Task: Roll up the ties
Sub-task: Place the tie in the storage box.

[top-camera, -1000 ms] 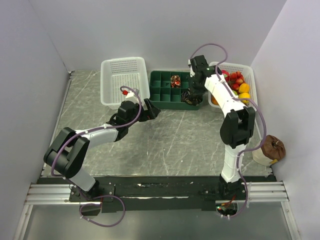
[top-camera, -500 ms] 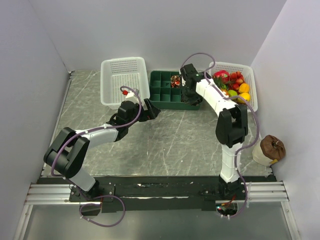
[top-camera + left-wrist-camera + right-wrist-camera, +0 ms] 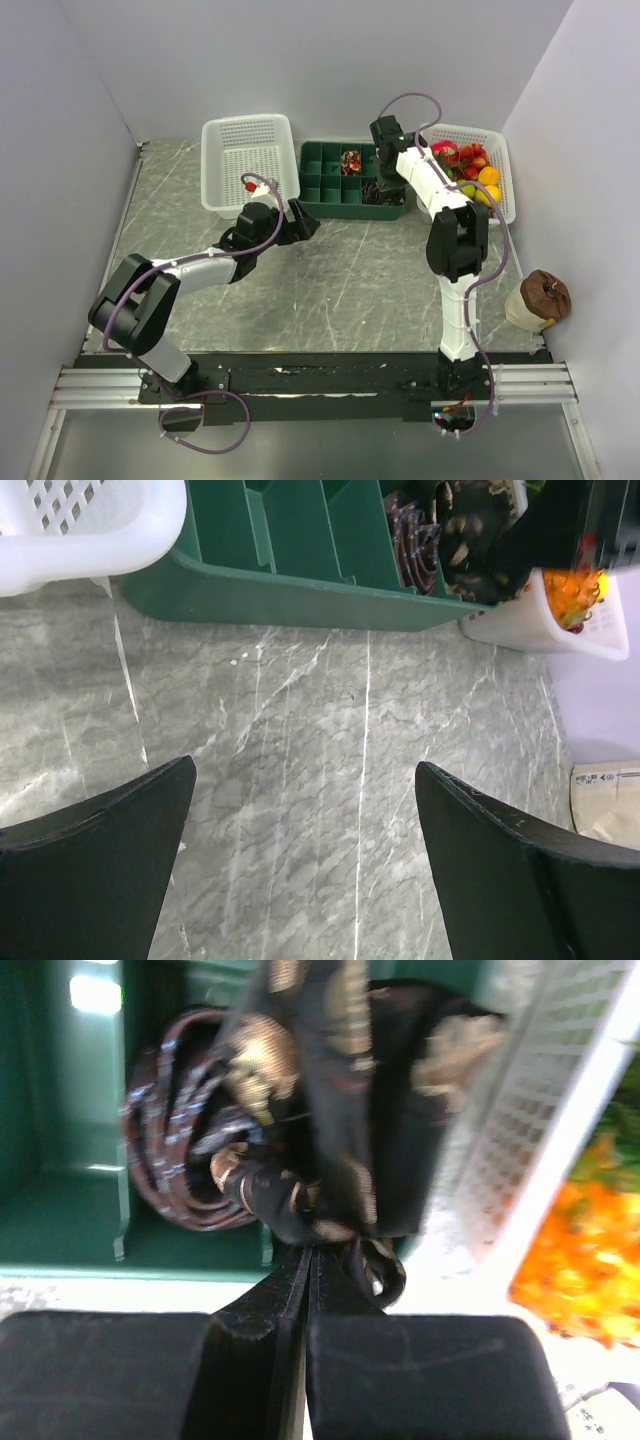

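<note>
A white basket stands far left on the marble table. Just near of it, the left gripper hovers over the marble, fingers spread wide and holding nothing. The green tray has a reddish coil in a far compartment and a striped coil in a near right one. Beside that coil, at the tray's right end, the right gripper is pinched closed on the bunched black-brown speckled tie. A fruit basket sits to the right. The print on a paper label is too small to read.

Bright even light; blurry right wrist view
</note>
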Robot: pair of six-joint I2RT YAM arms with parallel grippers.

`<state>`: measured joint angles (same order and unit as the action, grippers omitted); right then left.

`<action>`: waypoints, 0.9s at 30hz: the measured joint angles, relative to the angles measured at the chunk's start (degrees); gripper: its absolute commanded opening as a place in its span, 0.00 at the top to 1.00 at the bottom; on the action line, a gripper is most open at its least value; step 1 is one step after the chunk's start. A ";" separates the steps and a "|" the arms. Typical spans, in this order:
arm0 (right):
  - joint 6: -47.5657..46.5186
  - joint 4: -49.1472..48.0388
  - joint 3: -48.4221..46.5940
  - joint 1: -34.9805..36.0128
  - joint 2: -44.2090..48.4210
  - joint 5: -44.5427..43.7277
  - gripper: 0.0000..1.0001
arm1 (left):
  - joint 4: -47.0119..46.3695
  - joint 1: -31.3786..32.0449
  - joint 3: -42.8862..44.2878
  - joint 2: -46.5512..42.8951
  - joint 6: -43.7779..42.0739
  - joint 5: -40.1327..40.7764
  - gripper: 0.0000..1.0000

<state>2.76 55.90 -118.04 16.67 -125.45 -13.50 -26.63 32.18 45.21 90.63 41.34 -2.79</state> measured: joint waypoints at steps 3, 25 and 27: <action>0.17 0.26 -4.24 -0.70 -2.47 -0.76 1.00 | 0.17 0.02 0.00 0.28 0.02 0.02 0.04; 0.94 0.87 -5.92 -1.27 -9.77 1.31 0.93 | 2.05 0.31 0.02 0.33 -0.28 0.96 0.04; 1.18 0.50 -3.78 -1.27 -6.73 2.43 0.84 | 2.29 0.31 0.02 0.22 -0.37 1.20 0.03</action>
<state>3.95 56.40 -121.82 15.40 -132.18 -11.07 -24.34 32.49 45.23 90.85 40.97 -1.58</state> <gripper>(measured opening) 0.053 0.967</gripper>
